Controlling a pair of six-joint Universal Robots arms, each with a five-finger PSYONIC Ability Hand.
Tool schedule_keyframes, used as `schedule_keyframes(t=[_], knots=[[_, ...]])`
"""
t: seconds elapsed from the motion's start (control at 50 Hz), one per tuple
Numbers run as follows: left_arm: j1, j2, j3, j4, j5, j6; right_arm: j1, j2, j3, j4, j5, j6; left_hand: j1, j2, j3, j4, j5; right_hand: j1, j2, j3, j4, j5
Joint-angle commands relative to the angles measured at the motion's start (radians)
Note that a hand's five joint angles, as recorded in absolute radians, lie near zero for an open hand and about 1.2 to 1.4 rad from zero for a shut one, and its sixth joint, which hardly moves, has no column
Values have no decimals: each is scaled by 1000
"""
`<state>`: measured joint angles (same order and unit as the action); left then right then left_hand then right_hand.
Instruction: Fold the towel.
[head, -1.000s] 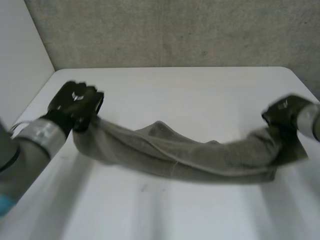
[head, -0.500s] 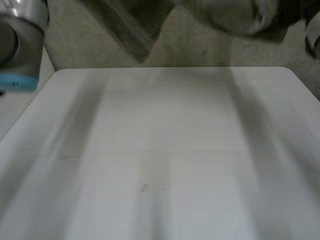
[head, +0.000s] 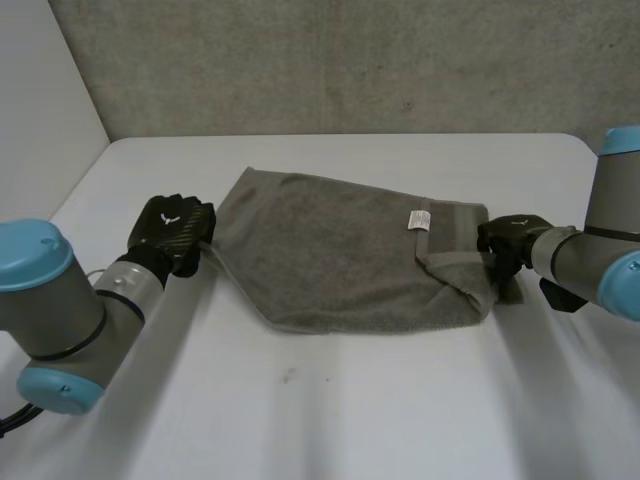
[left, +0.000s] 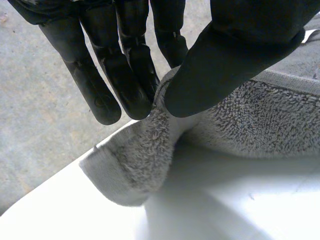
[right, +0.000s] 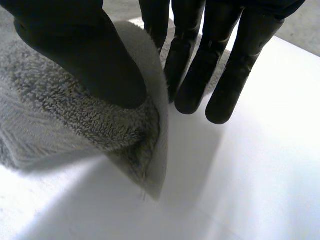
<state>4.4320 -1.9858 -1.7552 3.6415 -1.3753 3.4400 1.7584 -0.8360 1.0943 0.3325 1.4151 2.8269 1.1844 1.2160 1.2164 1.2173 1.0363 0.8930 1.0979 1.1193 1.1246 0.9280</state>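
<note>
Grey towel (head: 340, 250) lying spread on the white table (head: 350, 420), a small white label (head: 418, 219) near its right end, where one corner is turned over onto the towel. Left hand (head: 172, 232) pinches the towel's left corner between thumb and fingers; right hand (head: 510, 243) pinches the towel's right corner likewise.

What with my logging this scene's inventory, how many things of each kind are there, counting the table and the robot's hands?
towel: 1, grey
Hands: 2, left hand and right hand, each pinching one end of the towel
table: 1, white
Total: 4
</note>
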Motion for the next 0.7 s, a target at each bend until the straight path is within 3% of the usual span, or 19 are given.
schedule_keyframes(t=[0.02,0.14,0.42,0.52,0.7], knots=[[6,94,-69,-6,-4,7,-34,-61,48,-4,10,-11,212,180,180,179,185,-354,-559,-580,-586,-564],[-22,200,-104,-36,-5,4,-79,-182,119,-38,21,-15,212,180,180,179,185,-704,-909,-931,-936,-914],[-112,476,-38,-225,-11,-78,-60,-538,432,-159,7,-14,212,180,180,179,185,-718,-923,-945,-950,-928],[-143,541,19,-276,-14,-117,136,-615,536,-191,1,181,212,180,180,179,185,-718,-923,-945,-950,-928],[-235,547,112,-310,-47,-127,291,-609,604,-228,7,373,212,180,180,179,185,-579,-784,-805,-811,-789]])
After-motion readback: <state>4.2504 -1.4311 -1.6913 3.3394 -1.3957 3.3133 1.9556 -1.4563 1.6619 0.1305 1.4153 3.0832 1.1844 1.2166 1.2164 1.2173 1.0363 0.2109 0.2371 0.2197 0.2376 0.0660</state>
